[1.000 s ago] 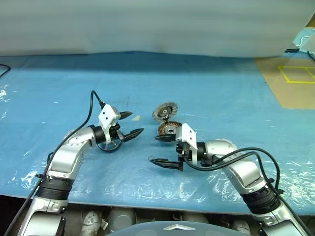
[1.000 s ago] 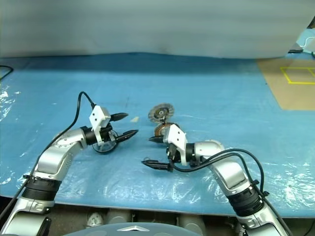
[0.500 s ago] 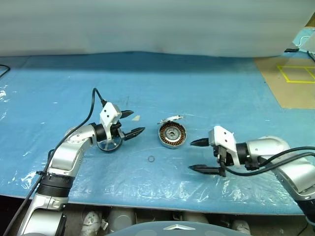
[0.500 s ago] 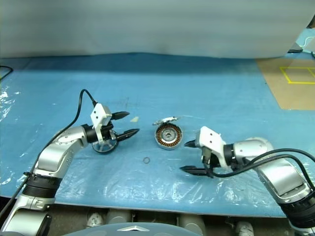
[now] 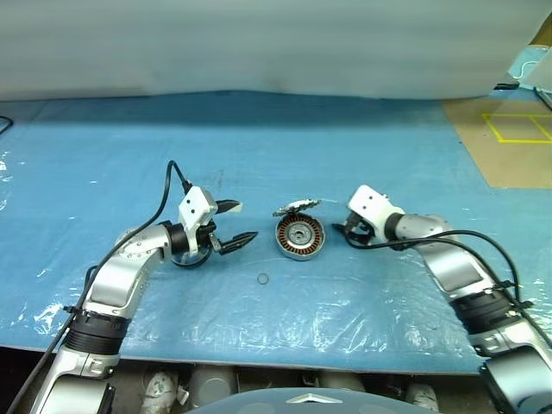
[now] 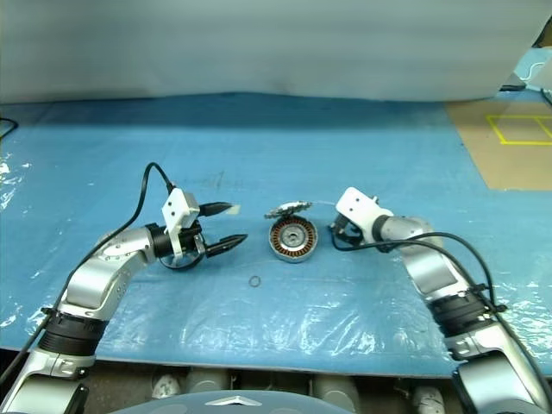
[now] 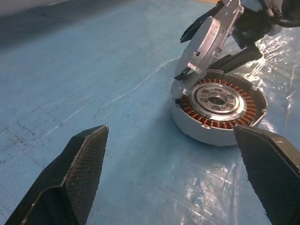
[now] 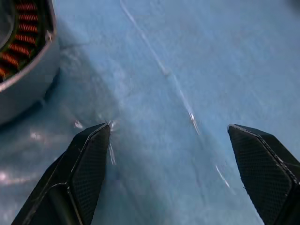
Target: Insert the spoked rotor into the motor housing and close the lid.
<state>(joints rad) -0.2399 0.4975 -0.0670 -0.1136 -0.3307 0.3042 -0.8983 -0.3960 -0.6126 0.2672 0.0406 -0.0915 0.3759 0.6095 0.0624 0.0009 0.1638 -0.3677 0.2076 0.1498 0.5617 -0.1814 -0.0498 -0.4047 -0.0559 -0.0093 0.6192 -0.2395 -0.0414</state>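
light: bright, even | glare: plastic sheet (image 5: 362, 319) | shadows: soft | focus: sharp

Head views look down; both wrist views closely share the motor housing (image 7: 218, 110)

I see a table (image 5: 362, 147) covered wall to wall in a blue sheet (image 5: 129, 155) with glossy, crinkled clear film over it. The motor housing (image 5: 300, 236) sits directly on it near the middle, copper windings up, its lid (image 5: 297, 207) hinged open at the far edge and tilted. Just in front of the housing lies a tiny thin ring (image 5: 263, 279), apart from it. To the left, well clear of the housing, rests a round silvery piece, probably the spoked rotor (image 5: 191, 256), though it is half hidden. At the far right a brown patch (image 5: 509, 159) carries yellow tape lines (image 5: 511, 128).
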